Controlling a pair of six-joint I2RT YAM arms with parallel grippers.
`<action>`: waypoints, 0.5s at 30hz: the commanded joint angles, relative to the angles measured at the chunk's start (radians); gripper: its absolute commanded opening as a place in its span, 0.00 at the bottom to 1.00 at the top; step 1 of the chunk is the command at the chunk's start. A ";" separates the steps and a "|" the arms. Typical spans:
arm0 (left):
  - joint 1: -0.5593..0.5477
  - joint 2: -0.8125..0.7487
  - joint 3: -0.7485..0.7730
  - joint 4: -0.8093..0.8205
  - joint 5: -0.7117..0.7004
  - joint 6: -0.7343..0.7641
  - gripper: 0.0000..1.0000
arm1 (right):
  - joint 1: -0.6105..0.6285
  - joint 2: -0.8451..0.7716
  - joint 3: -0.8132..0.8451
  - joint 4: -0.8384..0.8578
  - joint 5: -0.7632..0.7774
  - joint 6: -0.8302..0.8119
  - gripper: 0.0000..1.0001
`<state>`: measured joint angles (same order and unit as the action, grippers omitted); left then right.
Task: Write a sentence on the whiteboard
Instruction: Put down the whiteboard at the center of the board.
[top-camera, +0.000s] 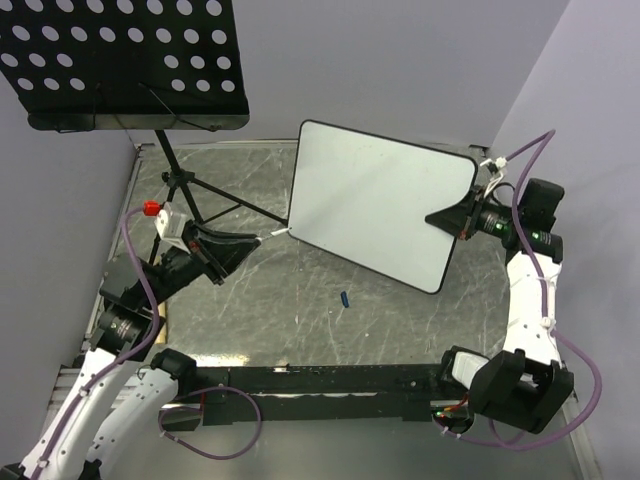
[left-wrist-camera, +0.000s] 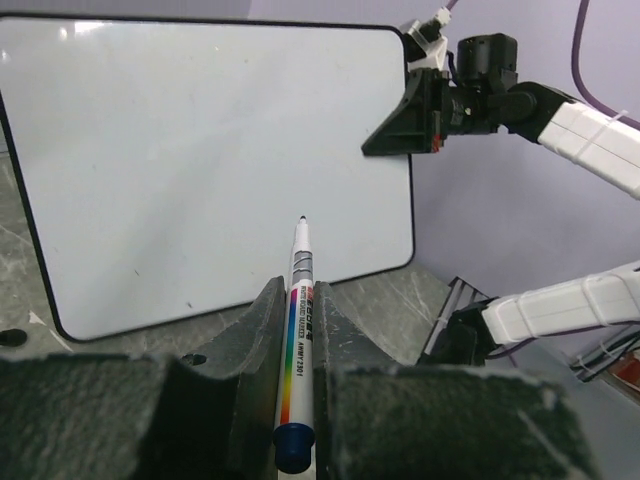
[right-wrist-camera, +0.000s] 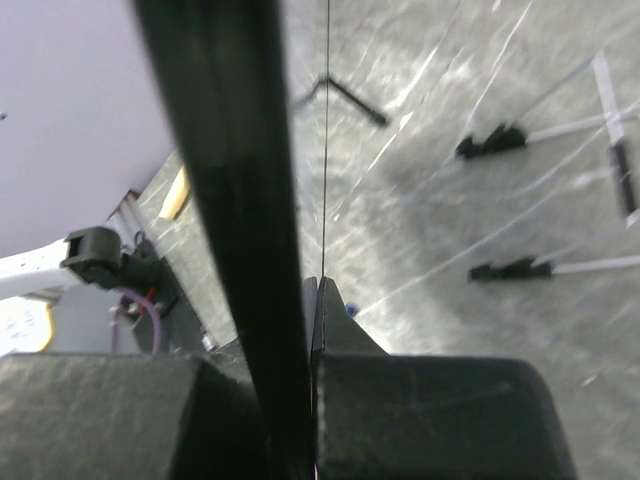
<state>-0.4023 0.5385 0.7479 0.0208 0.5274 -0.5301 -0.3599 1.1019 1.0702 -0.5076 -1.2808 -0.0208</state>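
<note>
The whiteboard (top-camera: 380, 200) is held tilted above the table, and its white face (left-wrist-camera: 200, 150) is blank. No sentence shows on it. My right gripper (top-camera: 445, 218) is shut on the board's right edge and also shows in the left wrist view (left-wrist-camera: 395, 130). In the right wrist view the board's dark edge (right-wrist-camera: 230, 200) runs up between the shut fingers of that gripper (right-wrist-camera: 312, 290). My left gripper (top-camera: 262, 240) is shut on a white marker (left-wrist-camera: 300, 310) with a rainbow stripe and a blue end. The marker's uncapped tip (left-wrist-camera: 302, 218) points at the board, close to its left edge (top-camera: 292, 228).
A black perforated music-stand tray (top-camera: 120, 60) hangs over the back left, its tripod legs (top-camera: 185, 190) on the table. A small blue cap (top-camera: 344, 298) lies on the grey table below the board. A black rail (top-camera: 330, 380) runs along the near edge.
</note>
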 joint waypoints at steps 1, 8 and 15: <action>0.000 -0.028 -0.051 0.060 -0.072 0.051 0.01 | 0.009 -0.106 -0.038 0.010 -0.186 -0.005 0.00; -0.049 -0.127 -0.226 0.280 -0.235 0.100 0.01 | 0.052 -0.100 -0.078 -0.031 -0.235 -0.068 0.00; -0.413 0.044 -0.167 0.284 -0.736 0.261 0.01 | 0.070 0.008 -0.009 -0.208 -0.298 -0.247 0.00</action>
<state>-0.6289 0.4835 0.5144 0.2321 0.1665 -0.3943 -0.2951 1.0622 0.9588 -0.6147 -1.3502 -0.1081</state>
